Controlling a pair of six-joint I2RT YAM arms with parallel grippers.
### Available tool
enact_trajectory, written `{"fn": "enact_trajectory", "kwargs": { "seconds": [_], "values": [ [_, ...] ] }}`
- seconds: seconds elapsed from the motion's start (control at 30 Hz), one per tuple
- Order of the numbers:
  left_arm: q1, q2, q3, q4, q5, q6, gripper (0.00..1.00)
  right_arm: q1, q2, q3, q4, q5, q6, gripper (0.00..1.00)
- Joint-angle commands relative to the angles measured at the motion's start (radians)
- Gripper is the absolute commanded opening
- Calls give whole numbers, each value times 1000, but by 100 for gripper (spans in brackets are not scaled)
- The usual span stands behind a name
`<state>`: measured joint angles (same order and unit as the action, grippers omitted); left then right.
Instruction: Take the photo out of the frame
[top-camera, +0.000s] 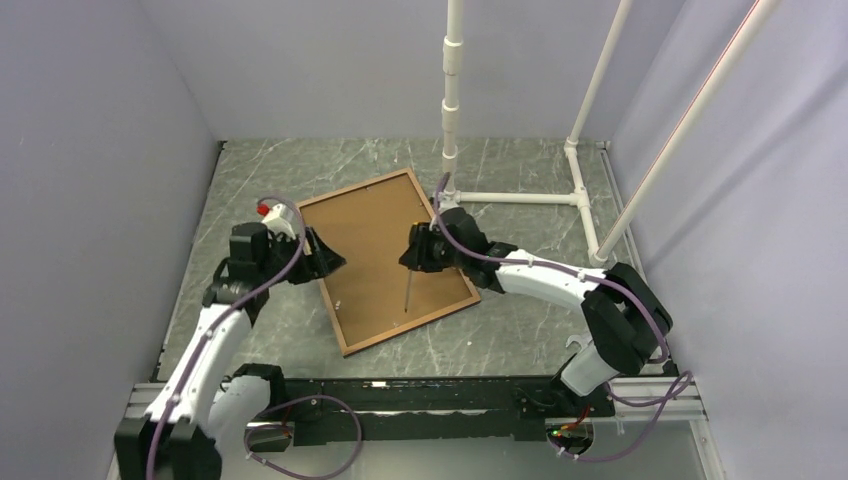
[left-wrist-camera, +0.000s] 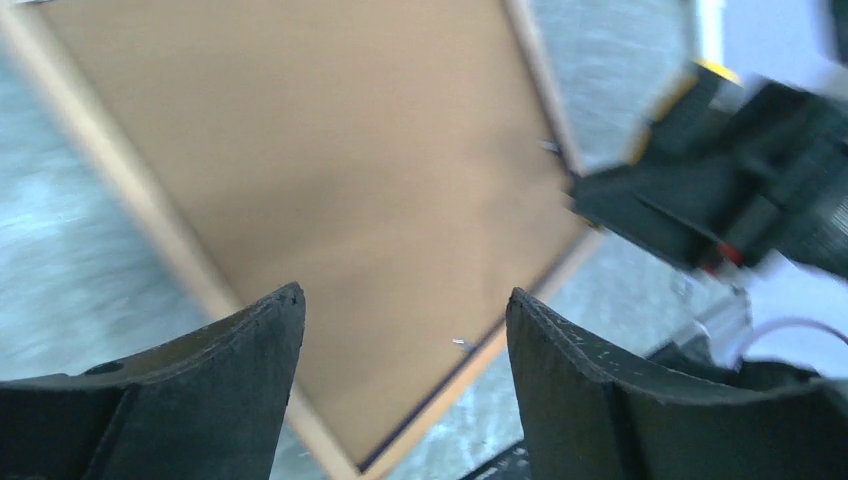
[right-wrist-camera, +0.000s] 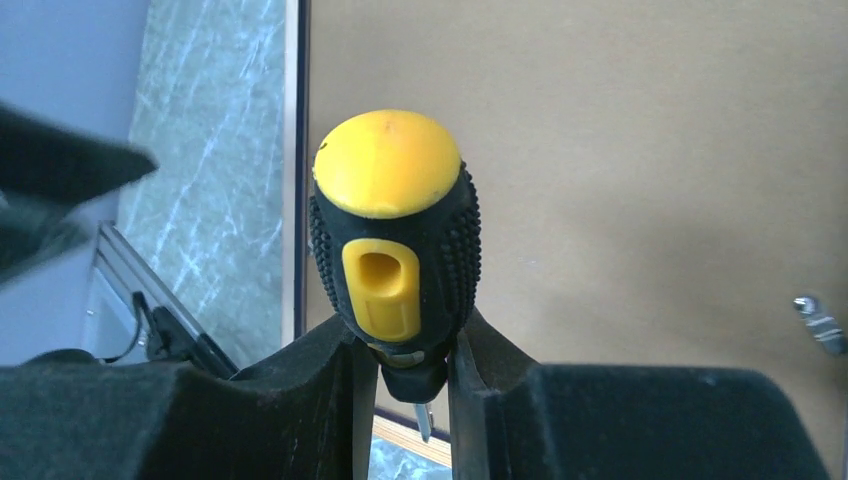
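Note:
The frame lies face down on the marble table, its pale wooden rear rim around the photo's brown hardboard back. The printed side is hidden. My left gripper hovers at the frame's left edge, open, with only the brown back showing between its fingers. My right gripper is over the board's middle right, shut on a yellow and black screwdriver. The screwdriver shaft slants down toward the board. The right gripper pinches the handle's neck.
Small metal retaining tabs sit at the board's edges. A white pipe stand rises behind the frame at the back right. Grey walls close in on the left, back and right, and a black rail runs along the near edge.

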<state>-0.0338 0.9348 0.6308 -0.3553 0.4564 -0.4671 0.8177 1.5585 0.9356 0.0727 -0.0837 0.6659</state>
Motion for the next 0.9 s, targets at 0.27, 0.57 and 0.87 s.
{"fn": "enact_trajectory", "kwargs": {
  "seconds": [0.27, 0.57, 0.87],
  "values": [
    [-496, -92, -69, 183, -65, -84, 77, -72, -65, -58, 393, -338, 301, 0],
    [-704, 2, -48, 234, -188, -92, 67, -68, -67, -96, 468, -341, 381, 0],
    [-705, 41, -6, 152, -272, -33, 3, -69, -127, -102, 354, -440, 295, 0]
  ]
}}
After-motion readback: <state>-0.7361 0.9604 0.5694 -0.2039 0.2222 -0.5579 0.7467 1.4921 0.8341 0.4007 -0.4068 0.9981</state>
